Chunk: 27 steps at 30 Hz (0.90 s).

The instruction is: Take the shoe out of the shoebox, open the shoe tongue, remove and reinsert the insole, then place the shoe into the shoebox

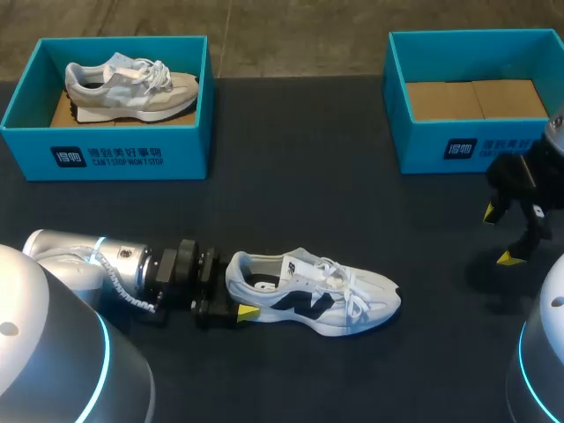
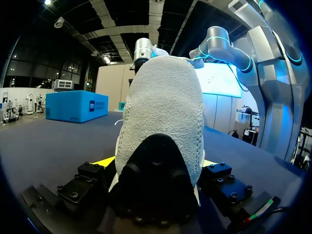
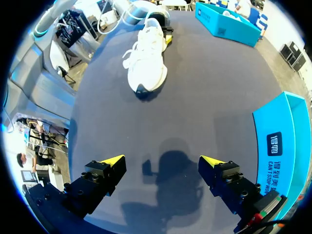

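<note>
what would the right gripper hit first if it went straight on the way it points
Probably the dark table top just ahead of the open right gripper; the white mesh sneaker lies farther on, depth unclear.

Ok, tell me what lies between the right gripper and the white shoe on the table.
Nothing: in the right wrist view only bare dark table runs from the right gripper to the white shoe at its toe.

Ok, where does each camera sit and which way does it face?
Head: above and behind, looking down on the table; left arm and right arm show.
Left wrist: faces along the white shoe from its heel; left jaws clasp it.
Right wrist: faces down at the table; right jaws open, empty.
Shared: all three see the white shoe.
</note>
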### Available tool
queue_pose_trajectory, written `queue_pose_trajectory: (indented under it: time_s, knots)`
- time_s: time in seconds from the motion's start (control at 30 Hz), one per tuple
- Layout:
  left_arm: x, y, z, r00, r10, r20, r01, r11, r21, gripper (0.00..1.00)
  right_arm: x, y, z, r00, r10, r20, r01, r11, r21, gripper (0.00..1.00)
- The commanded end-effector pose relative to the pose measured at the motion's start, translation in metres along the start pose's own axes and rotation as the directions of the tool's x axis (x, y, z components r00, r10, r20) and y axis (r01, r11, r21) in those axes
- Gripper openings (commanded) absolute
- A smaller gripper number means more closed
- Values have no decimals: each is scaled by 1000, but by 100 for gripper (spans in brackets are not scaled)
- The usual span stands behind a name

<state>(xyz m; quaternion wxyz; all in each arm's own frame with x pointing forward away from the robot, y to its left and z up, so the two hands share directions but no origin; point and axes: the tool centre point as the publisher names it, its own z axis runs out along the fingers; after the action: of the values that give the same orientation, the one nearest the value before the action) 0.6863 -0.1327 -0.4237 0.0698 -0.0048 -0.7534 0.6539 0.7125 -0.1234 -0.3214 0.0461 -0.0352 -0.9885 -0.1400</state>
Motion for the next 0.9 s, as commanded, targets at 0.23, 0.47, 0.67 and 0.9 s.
queue_pose_trajectory:
  time_s: [0.23, 0.47, 0.67, 0.9]
  knots:
    - [1, 4, -4, 1000, 8, 15, -8, 1000, 5, 0, 1, 0, 0, 1000, 1, 1, -1, 1000, 3, 100]
    - [1, 4, -5, 1000, 6, 21, -6, 1000, 6, 0, 1, 0, 0, 1000, 1, 1, -1, 1000, 3, 100]
    - [1, 4, -5, 1000, 6, 21, -6, 1000, 6, 0, 1, 0, 0, 1000, 1, 1, -1, 1000, 3, 100]
    - [1, 4, -5, 1000, 6, 21, -6, 1000, 6, 0, 0, 33, -8, 1000, 24, 5, -25, 996, 90, 100]
